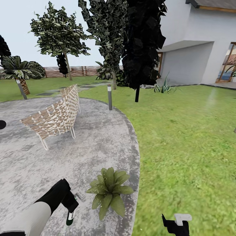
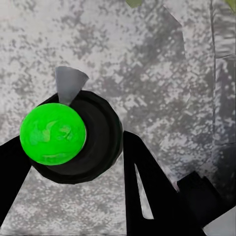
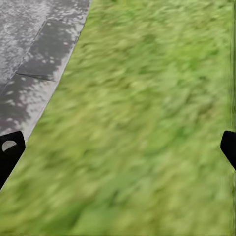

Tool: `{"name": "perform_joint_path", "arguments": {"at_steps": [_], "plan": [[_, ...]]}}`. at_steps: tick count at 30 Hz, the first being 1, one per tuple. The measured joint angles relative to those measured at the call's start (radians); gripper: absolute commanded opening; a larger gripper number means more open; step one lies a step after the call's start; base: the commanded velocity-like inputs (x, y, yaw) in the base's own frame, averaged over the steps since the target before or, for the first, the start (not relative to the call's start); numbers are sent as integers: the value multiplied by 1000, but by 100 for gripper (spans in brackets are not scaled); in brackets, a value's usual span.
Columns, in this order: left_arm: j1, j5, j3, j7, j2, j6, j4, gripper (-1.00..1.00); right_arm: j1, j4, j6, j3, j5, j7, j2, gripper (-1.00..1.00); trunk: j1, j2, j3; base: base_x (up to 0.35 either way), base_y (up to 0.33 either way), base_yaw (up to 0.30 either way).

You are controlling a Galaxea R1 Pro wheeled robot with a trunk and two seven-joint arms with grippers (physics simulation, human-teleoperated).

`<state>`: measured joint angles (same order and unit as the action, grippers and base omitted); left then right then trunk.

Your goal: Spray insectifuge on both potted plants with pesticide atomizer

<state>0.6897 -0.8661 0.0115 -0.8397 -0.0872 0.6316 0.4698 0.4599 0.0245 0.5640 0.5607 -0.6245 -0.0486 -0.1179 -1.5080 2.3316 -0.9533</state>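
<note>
My left gripper (image 1: pixel 71 209) hangs low over the grey paved patio (image 1: pixel 39 164), shut on the pesticide atomizer (image 1: pixel 69 219), a slim dark green bottle with a pale part. In the left wrist view the atomizer (image 2: pixel 53 132) shows end-on as a bright green disc in a dark body, held between the black fingers (image 2: pixel 147 187). A potted plant (image 1: pixel 109 190), a low rosette of broad green leaves, stands just right of the gripper at the patio's edge. Over the lawn, my right gripper (image 1: pixel 177 223) is open and empty, as the right wrist view also shows (image 3: pixel 119 147).
A woven chair (image 1: pixel 55 116) stands on the patio ahead, with a short bollard post (image 1: pixel 109 96) behind it. Trees (image 1: pixel 141 42), a palm (image 1: pixel 19 73) and a slat fence (image 1: pixel 75 70) line the back. A white house (image 1: pixel 203 49) stands at the right across the lawn (image 1: pixel 183 137).
</note>
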Motion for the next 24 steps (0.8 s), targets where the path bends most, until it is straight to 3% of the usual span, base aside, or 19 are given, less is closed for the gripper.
{"name": "perform_joint_path", "arguments": {"at_steps": [5,19,24], "plan": [[0,5,1,64,1,2,-41,-100,0,0,0,0,0,1,0,100,0,0,0,77,-123,54],[0,17,-2,70,6,2,-29,-100,0,0,-1,0,0,1,0,100,0,0,0,2,-2,264],[0,19,-4,99,47,-41,-28,-100,0,0,-1,0,0,1,0,100,0,0,0,0,0,256]]}}
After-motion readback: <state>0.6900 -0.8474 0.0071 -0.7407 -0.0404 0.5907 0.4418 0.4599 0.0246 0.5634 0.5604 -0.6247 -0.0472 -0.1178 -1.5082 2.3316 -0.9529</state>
